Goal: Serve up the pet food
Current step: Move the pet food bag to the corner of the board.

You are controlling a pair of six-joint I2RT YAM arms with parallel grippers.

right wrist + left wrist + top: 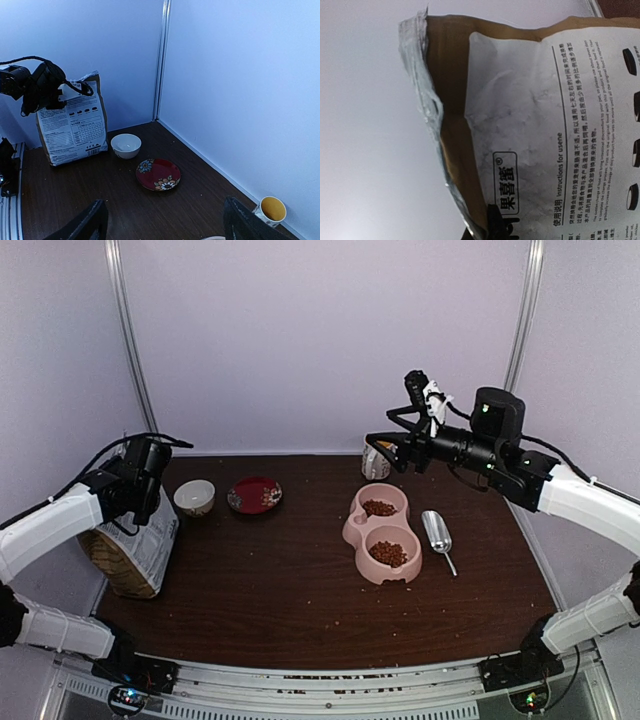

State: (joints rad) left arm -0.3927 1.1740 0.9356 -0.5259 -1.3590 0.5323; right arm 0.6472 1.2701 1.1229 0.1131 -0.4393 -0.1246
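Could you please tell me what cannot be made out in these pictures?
- Inside of the bag: no view looks in; the left wrist view shows only its printed side.
- Tips of the left gripper: top view, hidden under its own wrist.
- The cup: top view, partly behind the right gripper.

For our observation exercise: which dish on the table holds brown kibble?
The pink double bowl beside the metal scoop: both its wells hold kibble. The white bowl looks empty, and the red saucer is a flat flowered plate.
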